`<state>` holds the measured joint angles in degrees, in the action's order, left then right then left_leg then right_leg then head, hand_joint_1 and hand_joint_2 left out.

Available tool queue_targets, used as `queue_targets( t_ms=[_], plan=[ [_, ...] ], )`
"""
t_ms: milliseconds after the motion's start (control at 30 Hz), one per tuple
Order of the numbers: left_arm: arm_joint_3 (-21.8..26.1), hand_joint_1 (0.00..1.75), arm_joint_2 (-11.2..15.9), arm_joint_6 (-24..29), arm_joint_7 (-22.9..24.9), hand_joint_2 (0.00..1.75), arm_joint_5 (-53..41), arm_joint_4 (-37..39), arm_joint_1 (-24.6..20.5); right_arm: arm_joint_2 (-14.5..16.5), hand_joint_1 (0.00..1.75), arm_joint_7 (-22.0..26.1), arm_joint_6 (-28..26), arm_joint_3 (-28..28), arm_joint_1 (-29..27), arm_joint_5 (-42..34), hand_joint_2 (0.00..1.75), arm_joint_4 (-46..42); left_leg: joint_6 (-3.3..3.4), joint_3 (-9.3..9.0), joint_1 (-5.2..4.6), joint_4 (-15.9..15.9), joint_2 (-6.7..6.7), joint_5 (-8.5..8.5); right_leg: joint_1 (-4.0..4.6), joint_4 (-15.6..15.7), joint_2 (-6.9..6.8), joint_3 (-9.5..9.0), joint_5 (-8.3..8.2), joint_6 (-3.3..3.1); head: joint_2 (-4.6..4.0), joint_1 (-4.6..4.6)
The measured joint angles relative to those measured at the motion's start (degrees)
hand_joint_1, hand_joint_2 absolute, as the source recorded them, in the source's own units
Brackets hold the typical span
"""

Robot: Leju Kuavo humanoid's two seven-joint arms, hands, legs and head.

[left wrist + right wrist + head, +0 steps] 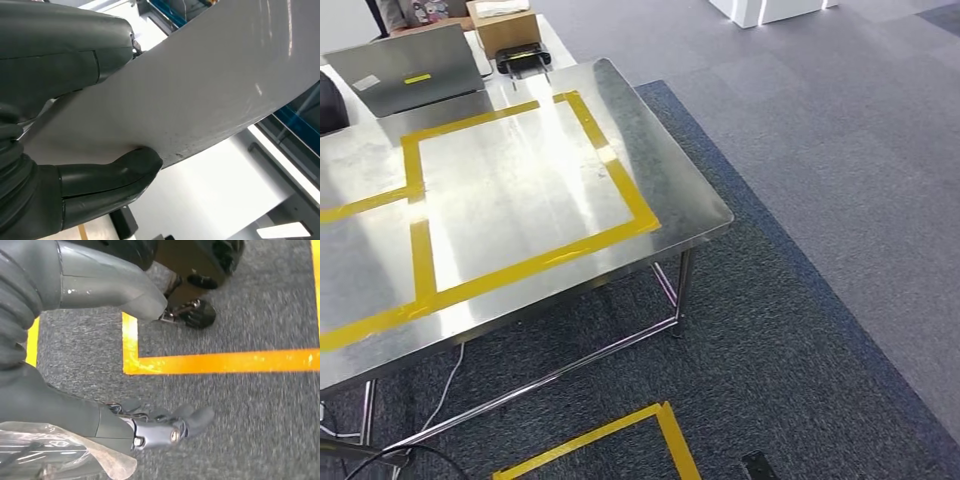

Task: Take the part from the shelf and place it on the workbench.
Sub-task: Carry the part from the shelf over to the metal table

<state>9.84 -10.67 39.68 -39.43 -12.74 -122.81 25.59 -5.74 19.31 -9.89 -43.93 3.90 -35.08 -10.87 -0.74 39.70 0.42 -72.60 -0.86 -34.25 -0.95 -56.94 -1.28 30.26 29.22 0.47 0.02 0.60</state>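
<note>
A shiny metal table (546,190) with thin metal legs (684,290), standing on dark blue-grey carpet (773,350). Yellow tape (622,190) stuck on the tabletop in box shapes. Bright light bouncing off the metal. At the far end, a grey laptop (403,68) with a small yellow sticker, a brown cardboard box (505,30) and a small black gadget (522,60). More yellow tape (675,440) on the carpet close by, bent at a corner. A white cable (448,385) hanging down under the table. Lighter grey floor (848,130) farther off, with a white block (765,10) at the back.
</note>
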Motion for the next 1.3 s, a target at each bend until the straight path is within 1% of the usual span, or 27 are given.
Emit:
queue_targets(
  t_ms=[33,67,100,167,233,300,333,400,433,467,500,533,567,600,633,700,767,833,900,967,1033,1067,1100,1167,1200,1233,1300],
  plan=[
    [-0.01,1.75,0.02,-0.08,0.0,1.75,0.0,0.0,0.03,0.0,0.0,-0.01,0.19,0.0,-0.04,0.01,1.75,0.07,-0.06,0.78,0.05,-1.71,0.13,-0.18,0.05,-0.01,-0.82,-0.12,0.12,-0.01,0.0,0.01],
    [-0.01,1.75,0.04,-0.21,0.0,1.75,-0.01,0.0,0.05,0.01,0.0,-0.02,0.43,0.0,-0.04,0.03,1.75,0.12,-0.04,0.51,0.07,-1.28,0.26,0.72,0.08,-0.01,-1.6,-0.3,0.27,0.03,0.0,0.0],
    [-0.01,1.75,0.05,-0.36,0.0,1.75,-0.01,0.0,0.05,0.01,0.0,-0.03,0.69,0.0,-0.01,0.05,1.75,0.15,0.09,-0.9,0.05,1.41,0.63,2.56,0.1,-0.01,-2.35,-0.58,0.45,0.11,0.0,0.0],
    [-0.01,1.75,0.05,-0.62,0.0,1.75,-0.03,0.0,0.0,0.01,0.0,-0.03,1.1,0.0,0.07,0.1,1.75,0.16,0.64,-4.91,-0.33,9.31,3.03,5.91,0.31,-0.05,-3.63,-1.05,0.9,0.44,0.0,-0.03],
    [-0.03,1.75,0.05,-0.75,0.0,1.75,-0.04,0.0,-0.07,0.0,0.0,-0.05,1.27,0.0,0.13,0.1,1.75,0.21,1.31,-6.88,-0.81,13.57,4.83,6.7,0.63,-0.07,-4.8,-1.16,1.34,1.02,0.0,-0.04],
    [-0.01,1.75,0.05,-0.86,0.0,1.75,-0.03,0.0,0.05,-0.01,0.0,-0.07,1.38,0.0,0.29,0.14,1.75,0.26,1.92,-6.78,-0.94,13.94,3.92,6.56,0.74,0.1,-6.04,-1.62,1.58,1.63,0.0,-0.06],
    [0.01,1.75,0.04,-0.92,0.0,1.75,-0.01,0.0,0.13,-0.04,0.0,-0.08,1.44,0.0,0.41,0.21,1.75,0.27,2.23,-6.8,-0.82,14.14,3.28,6.7,0.67,0.02,-5.74,-1.8,1.82,1.95,0.0,-0.01],
    [0.03,1.75,0.0,-1.2,0.0,1.75,0.0,0.0,0.05,-0.14,0.0,-0.08,1.54,-0.01,0.55,0.39,1.75,0.28,2.92,-6.94,-0.47,14.52,2.09,7.05,0.44,-2.57,-2.75,-0.86,3.71,2.51,0.0,0.25],
    [0.04,1.75,-0.02,-1.37,0.0,1.75,-0.01,0.0,-0.03,-0.19,0.0,-0.09,1.6,-0.01,0.52,0.48,1.75,0.3,3.17,-6.93,-0.34,14.59,1.53,7.15,0.32,-5.81,-0.77,0.77,5.45,2.69,0.0,0.43],
    [0.05,1.75,-0.04,-1.53,0.0,1.75,-0.01,0.0,-0.09,-0.21,0.0,-0.11,1.65,-0.02,0.42,0.54,1.75,0.31,3.34,-6.86,-0.31,14.57,0.88,7.18,0.26,-9.89,0.48,2.84,7.29,2.79,0.0,0.54],
    [0.07,1.75,-0.07,-1.68,0.0,1.75,-0.02,0.0,-0.11,-0.21,0.0,-0.14,1.69,-0.02,0.29,0.57,1.75,0.32,3.43,-6.83,-0.32,14.55,0.15,7.18,0.25,-13.76,0.95,4.94,8.61,2.86,0.0,0.59],
    [0.09,1.75,-0.11,-1.78,0.0,1.75,-0.02,0.0,-0.1,-0.21,0.0,-0.15,1.72,-0.02,0.15,0.6,1.75,0.33,3.45,-6.84,-0.35,14.54,-0.62,7.18,0.25,-16.27,1.12,6.5,8.96,2.88,0.0,0.59],
    [0.1,1.75,-0.15,-1.86,0.0,1.75,-0.03,0.0,-0.1,-0.22,0.0,-0.15,1.74,-0.02,0.04,0.61,1.75,0.35,3.44,-6.87,-0.36,14.5,-1.44,7.17,0.26,-16.48,1.2,7.04,8.03,2.85,0.0,0.61],
    [0.1,1.75,-0.19,-1.92,0.0,1.75,-0.04,0.0,-0.09,-0.23,0.0,-0.15,1.77,-0.02,0.0,0.6,1.75,0.37,3.41,-6.94,-0.36,14.47,-2.25,7.15,0.26,-14.39,1.41,6.51,6.07,2.74,0.0,0.62],
    [0.11,1.75,-0.22,-1.95,0.0,1.75,-0.08,0.0,-0.1,-0.26,0.0,-0.14,1.81,-0.02,-0.02,0.58,1.75,0.39,3.35,-7.02,-0.35,14.43,-2.98,7.11,0.24,-10.56,1.93,5.12,3.53,2.57,0.0,0.64],
    [0.14,1.75,-0.26,-2.05,0.0,1.75,-0.25,0.0,-0.09,-0.4,0.0,-0.09,2.0,-0.02,0.06,0.5,1.75,0.49,2.98,-7.05,-0.41,14.22,-4.13,6.94,0.18,-3.13,3.65,2.14,0.47,2.09,0.0,0.65],
    [0.16,1.75,-0.28,-2.22,0.0,1.75,-0.41,0.0,0.0,-0.5,0.0,-0.01,2.31,-0.02,0.22,0.24,1.75,0.58,2.3,-6.9,-0.31,14.19,-4.94,6.85,0.31,-0.42,4.5,0.88,0.3,1.57,0.0,0.62],
    [0.16,1.75,-0.33,-2.37,0.0,1.75,-0.46,0.0,0.08,-0.47,0.0,0.04,2.59,-0.02,0.34,-0.06,1.75,0.6,1.56,-6.76,-0.08,14.27,-5.34,6.87,0.33,-0.06,3.94,0.38,0.09,0.92,0.0,0.63],
    [0.19,1.75,-0.38,-2.46,0.0,1.75,-0.46,0.0,0.05,-0.46,0.0,0.09,2.78,-0.01,0.28,-0.22,1.75,0.61,0.9,-5.94,-0.14,12.32,-3.44,5.63,0.08,0.4,3.24,-0.16,-0.18,0.29,0.0,0.47],
    [0.21,1.75,-0.42,-2.65,0.0,1.75,-0.45,0.0,-0.05,-0.49,0.0,0.12,3.05,0.03,0.03,-0.34,1.75,0.67,0.33,-3.15,-0.06,6.08,-0.75,2.3,0.03,0.6,2.47,-0.53,-0.06,-0.08,0.0,0.17],
    [0.22,1.75,-0.43,-2.92,0.0,1.75,-0.45,0.02,-0.04,-0.53,0.0,0.12,3.41,0.16,-0.23,-0.43,1.75,0.78,-0.03,0.1,0.23,-0.53,0.08,-0.09,0.08,0.57,1.71,-0.86,0.29,-0.2,0.0,0.06],
    [0.22,1.75,-0.43,-3.03,0.0,1.75,-0.44,0.03,-0.01,-0.53,0.0,0.12,3.59,0.26,-0.3,-0.45,1.75,0.81,-0.12,0.65,0.34,-1.4,0.14,0.31,0.09,0.56,1.42,-1.07,0.48,-0.14,0.0,0.04],
    [0.23,1.75,-0.43,-3.1,0.0,1.75,-0.44,0.04,0.01,-0.53,0.0,0.12,3.75,0.34,-0.34,-0.47,1.75,0.83,-0.13,0.12,0.41,-0.01,0.16,1.8,0.09,0.55,1.19,-1.35,0.69,-0.05,0.0,0.04],
    [0.25,1.75,-0.43,-3.18,0.0,1.75,-0.44,0.04,-0.01,-0.52,0.0,0.12,3.97,0.45,-0.33,-0.5,1.75,0.84,0.13,-3.36,0.43,7.38,0.34,5.89,0.11,0.56,0.87,-1.9,1.21,0.3,0.0,0.05],
    [0.25,1.75,-0.44,-3.21,0.0,1.75,-0.44,0.05,-0.04,-0.51,0.0,0.12,4.03,0.49,-0.28,-0.51,1.75,0.84,0.36,-5.02,0.33,10.84,0.45,7.02,0.19,0.5,0.78,-2.03,1.56,0.63,0.0,0.03],
    [0.26,1.75,-0.44,-3.23,0.0,1.75,-0.44,0.06,-0.07,-0.52,0.0,0.12,4.06,0.55,-0.23,-0.52,1.75,0.84,0.61,-6.1,0.19,12.98,0.54,7.37,0.26,0.52,0.69,-2.05,1.83,0.99,0.0,0.06],
    [0.28,1.75,-0.44,-3.38,0.0,1.75,-0.38,0.08,-0.03,-0.53,0.0,0.12,4.15,0.72,-0.12,-0.55,1.75,0.85,1.21,-6.61,-0.11,13.93,0.53,6.78,0.32,0.78,0.55,-2.16,2.17,1.73,0.0,0.1]
  ],
)
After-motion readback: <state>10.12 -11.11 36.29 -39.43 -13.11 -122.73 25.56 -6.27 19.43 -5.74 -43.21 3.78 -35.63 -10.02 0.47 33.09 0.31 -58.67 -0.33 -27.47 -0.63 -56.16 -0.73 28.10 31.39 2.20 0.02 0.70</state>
